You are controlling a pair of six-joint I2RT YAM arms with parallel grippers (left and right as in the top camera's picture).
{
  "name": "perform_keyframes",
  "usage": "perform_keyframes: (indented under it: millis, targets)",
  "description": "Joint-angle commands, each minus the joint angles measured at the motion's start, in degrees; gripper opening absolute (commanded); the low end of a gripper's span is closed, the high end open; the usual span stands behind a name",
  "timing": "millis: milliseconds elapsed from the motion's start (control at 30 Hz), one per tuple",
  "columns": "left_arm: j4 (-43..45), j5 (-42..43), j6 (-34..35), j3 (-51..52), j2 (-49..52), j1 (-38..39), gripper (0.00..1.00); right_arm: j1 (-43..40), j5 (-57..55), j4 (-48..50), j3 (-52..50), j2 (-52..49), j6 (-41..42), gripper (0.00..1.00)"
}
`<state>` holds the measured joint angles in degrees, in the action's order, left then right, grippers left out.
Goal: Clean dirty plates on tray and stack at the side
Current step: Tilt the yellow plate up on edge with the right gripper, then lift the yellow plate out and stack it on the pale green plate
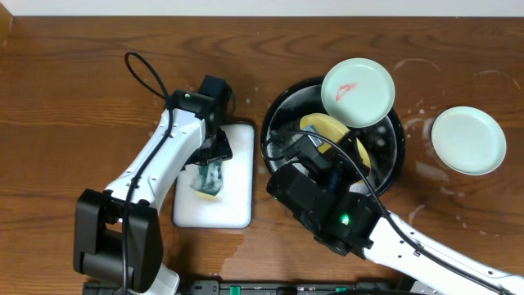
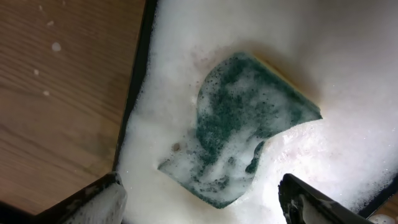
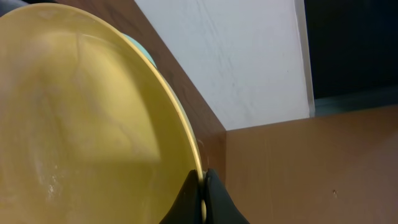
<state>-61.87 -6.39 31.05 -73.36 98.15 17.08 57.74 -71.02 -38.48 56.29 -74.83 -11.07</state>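
While white tray (image 1: 236,209) holds sponge (image 1: 208,179), right hand holds yellow plate (image 1: 326,125)

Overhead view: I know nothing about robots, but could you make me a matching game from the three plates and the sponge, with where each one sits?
Things:
1. yellow plate
2. smeared mint plate
3. plain mint plate
4. green sponge

Places:
A. in the foam of the white tray
B. flat on the wooden table, apart from both trays
C. pinched at its rim by the right hand
D. over the black tray's rim

Pairs: 1-C, 2-D, 3-B, 4-A.
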Motion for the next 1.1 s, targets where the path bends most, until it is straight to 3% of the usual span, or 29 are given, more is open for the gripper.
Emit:
perform_keyframes:
  millis: [0,767,933,1000,1067]
  targets:
    - [-0.2,-0.7,-0.4,0.2,-0.1,0.0,0.81,0.5,-2.4,0.1,0.8,1.3,-0.3,0.01]
    - [-0.2,-0.7,-0.4,0.2,-0.1,0.0,0.81,0.3,-2.4,0.2,0.8,1.3,0.8,0.01]
    - [-0.2,-0.7,-0.4,0.2,-0.1,0.0,0.81,-1.3,-2.0,0.0,0.7,1.3,7.8,0.01]
    - [-0.2,-0.7,-0.4,0.2,-0.1,0.0,0.81,-5.2,2.1,-0.1,0.6,1.3,15.5,0.01]
    - [-0.2,-0.7,-0.4,0.2,-0.1,0.0,0.81,-9.0,10.1,-0.1,0.6,1.3,17.2,0.01]
